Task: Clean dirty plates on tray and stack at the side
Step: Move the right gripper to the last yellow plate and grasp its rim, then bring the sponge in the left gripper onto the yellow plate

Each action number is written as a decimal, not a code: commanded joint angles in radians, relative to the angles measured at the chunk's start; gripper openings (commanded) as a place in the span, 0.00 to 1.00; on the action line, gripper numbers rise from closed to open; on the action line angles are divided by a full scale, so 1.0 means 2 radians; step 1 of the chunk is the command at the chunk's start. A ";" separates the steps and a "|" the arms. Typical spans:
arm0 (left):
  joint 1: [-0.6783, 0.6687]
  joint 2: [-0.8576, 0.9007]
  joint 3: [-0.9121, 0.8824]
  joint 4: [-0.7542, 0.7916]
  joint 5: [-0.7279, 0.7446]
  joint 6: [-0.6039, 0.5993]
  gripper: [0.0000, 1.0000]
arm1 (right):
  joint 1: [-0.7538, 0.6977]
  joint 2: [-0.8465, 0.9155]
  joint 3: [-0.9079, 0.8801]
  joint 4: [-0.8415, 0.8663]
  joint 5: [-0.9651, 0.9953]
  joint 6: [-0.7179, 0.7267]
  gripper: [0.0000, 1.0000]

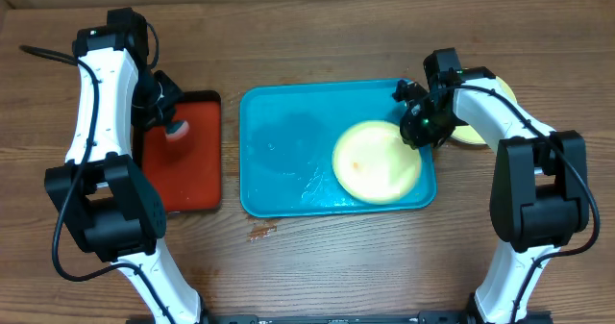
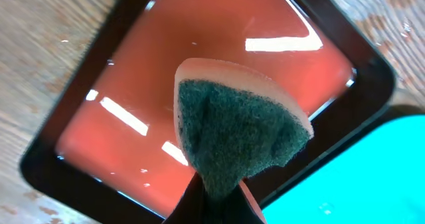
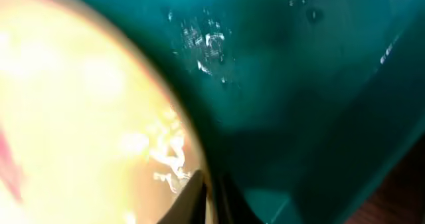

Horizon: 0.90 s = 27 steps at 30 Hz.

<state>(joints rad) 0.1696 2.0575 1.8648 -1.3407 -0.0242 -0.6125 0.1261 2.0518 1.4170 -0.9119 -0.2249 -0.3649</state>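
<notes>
At far left, clamped the left gripper (image 1: 170, 123) tight on a green-faced sponge (image 2: 239, 124), poised above the red tray (image 1: 192, 185). At centre, left the turquoise tray (image 1: 279, 141) wet, one yellow-green plate (image 1: 375, 162) lying in its right half. At right, pinched the right gripper (image 3: 207, 196) together on that plate's rim. Judged the step as securing the tray's last plate. Needed next the sponge brought across, or, if clean, a steady lift onto the stack (image 1: 468, 135) at far right.
</notes>
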 commanded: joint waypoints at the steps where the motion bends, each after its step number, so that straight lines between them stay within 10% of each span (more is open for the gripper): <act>1: -0.013 -0.005 -0.002 0.001 0.042 0.028 0.04 | 0.000 -0.006 -0.001 0.007 -0.029 0.067 0.04; 13: -0.133 -0.005 -0.002 0.017 0.064 0.033 0.04 | 0.038 -0.006 -0.001 0.049 -0.089 0.217 0.04; 17: -0.186 -0.004 -0.003 0.039 0.065 0.019 0.04 | 0.061 -0.006 -0.001 0.068 -0.084 0.226 0.29; 27: -0.289 0.014 -0.005 0.102 0.063 -0.024 0.04 | 0.102 -0.006 -0.001 0.074 0.017 0.241 0.30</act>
<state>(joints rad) -0.3698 2.0586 1.8629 -1.1568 0.0940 -0.6262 0.3275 2.0518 1.4170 -0.7696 -0.2691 0.0860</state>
